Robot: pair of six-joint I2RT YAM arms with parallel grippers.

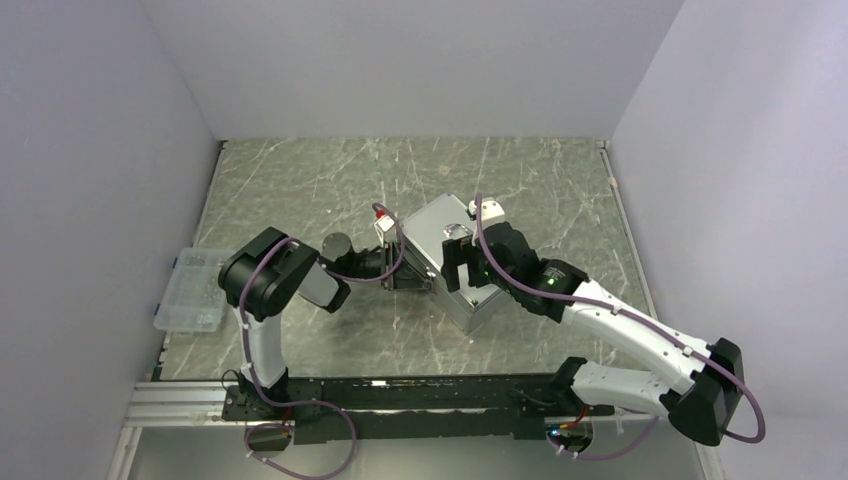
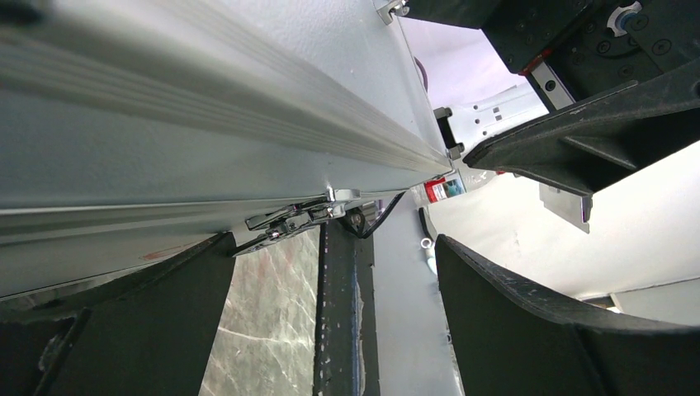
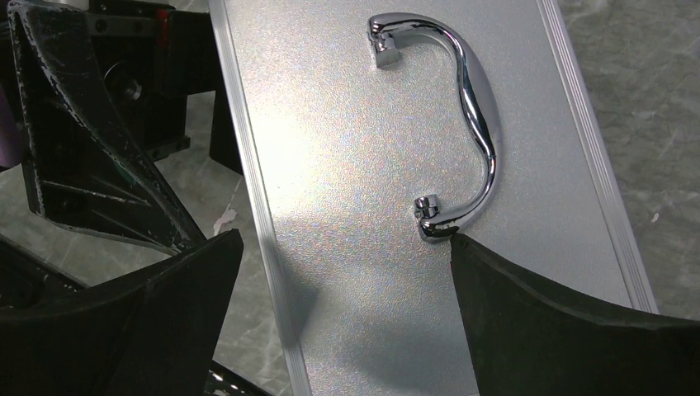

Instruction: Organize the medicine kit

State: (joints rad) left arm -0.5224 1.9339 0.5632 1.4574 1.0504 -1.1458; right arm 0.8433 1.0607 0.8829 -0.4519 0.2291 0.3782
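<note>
The medicine kit (image 1: 432, 243) is a silver-grey metal case at the table's middle, its lid down. My left gripper (image 1: 402, 273) is open at the case's left side. In the left wrist view (image 2: 330, 268) the case wall (image 2: 206, 124) fills the upper left and its metal latch (image 2: 293, 219) lies just past the fingertips. My right gripper (image 1: 466, 270) is open and hovers over the lid. The right wrist view (image 3: 345, 247) shows the lid (image 3: 355, 165) and the curved chrome handle (image 3: 475, 124), whose near end is beside the right finger (image 3: 569, 330). Neither gripper holds anything.
A clear plastic box (image 1: 195, 290) lies at the table's left edge. The two grippers are close together at the case; the left gripper's fingers (image 3: 82, 157) show in the right wrist view. The arms' base rail (image 1: 400, 395) runs along the near edge.
</note>
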